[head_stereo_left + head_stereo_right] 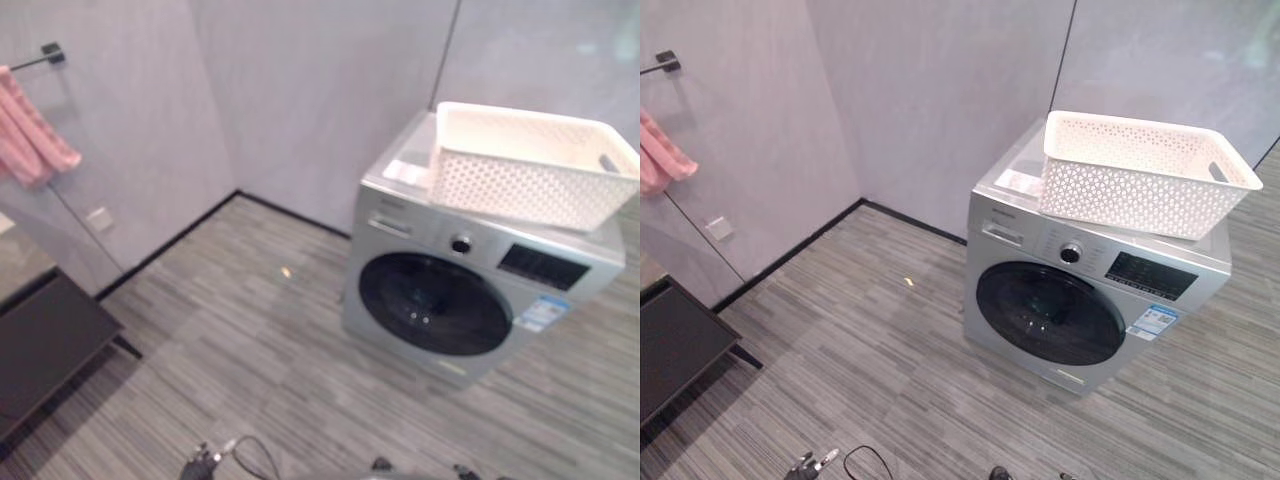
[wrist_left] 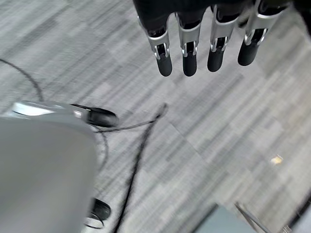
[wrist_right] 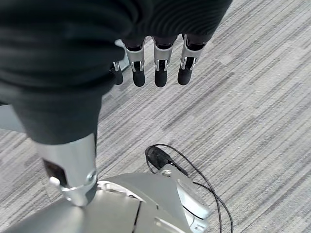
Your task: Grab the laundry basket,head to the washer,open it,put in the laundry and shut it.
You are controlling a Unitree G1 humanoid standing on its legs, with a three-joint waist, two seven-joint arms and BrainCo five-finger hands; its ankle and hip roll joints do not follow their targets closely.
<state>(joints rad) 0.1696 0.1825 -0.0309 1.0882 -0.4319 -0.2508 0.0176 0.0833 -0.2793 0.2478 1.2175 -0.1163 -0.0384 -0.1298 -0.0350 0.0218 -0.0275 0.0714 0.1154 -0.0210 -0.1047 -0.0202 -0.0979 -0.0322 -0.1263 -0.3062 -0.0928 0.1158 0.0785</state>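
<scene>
- Nearest the camera: striped grey floor [image 1: 250, 380], bare planks running toward the corner of the room.
- Left hand [image 2: 204, 46] hangs over the floor, fingers straight and relaxed, holding nothing.
- Right hand [image 3: 155, 63] likewise hangs above the floor, fingers loose and straight, nothing in its grasp.
- Washer [image 1: 1080, 300] stands against the grey wall [image 1: 940, 100], to the right of centre in the head views. Its round dark door [image 1: 1048, 312] is closed.
- White laundry basket [image 1: 1145, 170] sits on top of the washer, slightly skewed, one end overhanging the front edge above the control panel. Perforated sides, cut-out handle at the far right end. From this angle I cannot tell whether any laundry lies inside; none shows above the rim.
- Pink towel [image 1: 30, 135] hangs from a rail on the left wall, well apart from the washer.
- A dark low bench [image 1: 45, 345] sits at the left edge, near the wall.
- Progress, as judged: the basket is already at the washer, so the carrying appears done or unnecessary, yet neither hand holds it.
- Left to do: open the door, put the laundry in the drum, shut the door.
- The robot stands some way back from the washer; closing in looks like the next need before either hand can reach the door.
</scene>
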